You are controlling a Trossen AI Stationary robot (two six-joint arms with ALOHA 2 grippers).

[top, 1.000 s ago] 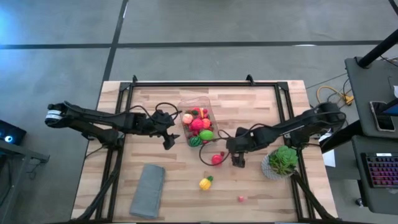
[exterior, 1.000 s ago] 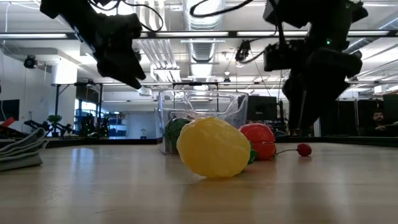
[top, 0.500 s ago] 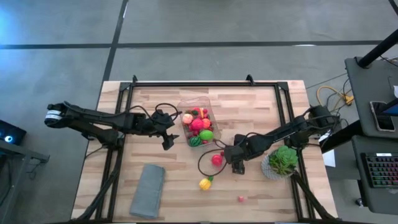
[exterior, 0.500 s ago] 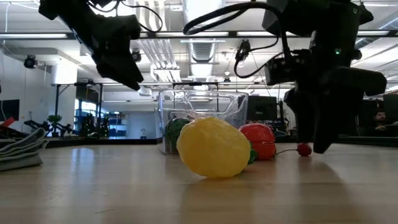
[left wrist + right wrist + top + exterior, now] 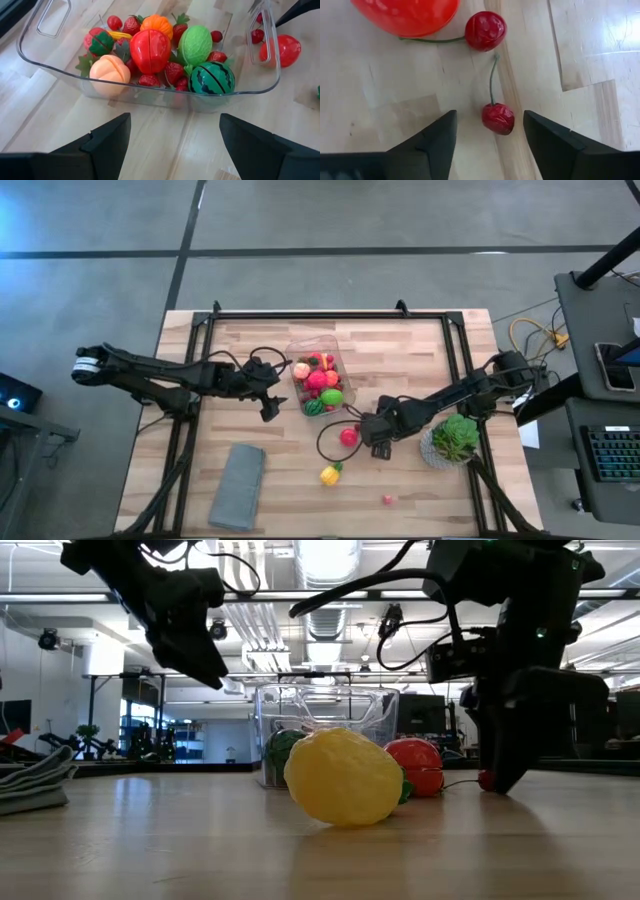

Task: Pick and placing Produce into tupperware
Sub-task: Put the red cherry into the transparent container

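Note:
The clear tupperware [image 5: 318, 385] stands mid-table, holding several toy fruits [image 5: 150, 50]. Just left of it my left gripper [image 5: 272, 408] hovers open above the table, and the wrist view shows nothing between its fingers [image 5: 107, 135]. On the wood to the container's right lie a red fruit [image 5: 348, 436] and a pair of stemmed dark-red cherries. My right gripper [image 5: 490, 144] is down at the table, open, its fingers standing either side of one cherry [image 5: 498, 119] without touching it. The other cherry [image 5: 485, 31] lies farther off beside the red fruit [image 5: 405, 15].
A yellow fruit [image 5: 330, 474] and a small red piece [image 5: 387, 499] lie nearer the front edge. A folded grey cloth [image 5: 238, 485] lies front left. A green plant in a white pot [image 5: 455, 438] stands just in front of my right arm.
My right gripper has come down to the table top and shifted a little toward the table's left, ending over the cherries beside the red fruit. The fruits have stayed where they were.

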